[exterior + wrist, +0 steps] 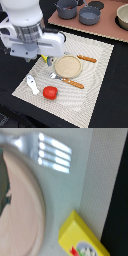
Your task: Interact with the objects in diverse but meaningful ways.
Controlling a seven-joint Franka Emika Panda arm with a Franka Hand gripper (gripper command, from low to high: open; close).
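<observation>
Although the claw itself is hidden in both views, so that whether it is released or clenched cannot be told, the arm [30,32] is seen hanging low over the mat's [97,65] far-left part, just beside the yellow packet [82,239], which is judged to be the thing it is lined up on. The packet lies flat on the mat, just beside the tan plate [22,210] and near the fork's [50,153] tines. Its long axis runs slantwise in the wrist view, the red-marked end cut by the frame, and the red tomato [49,92] and white fish-like piece [32,85] lie close together, near the mat's near-left corner.
</observation>
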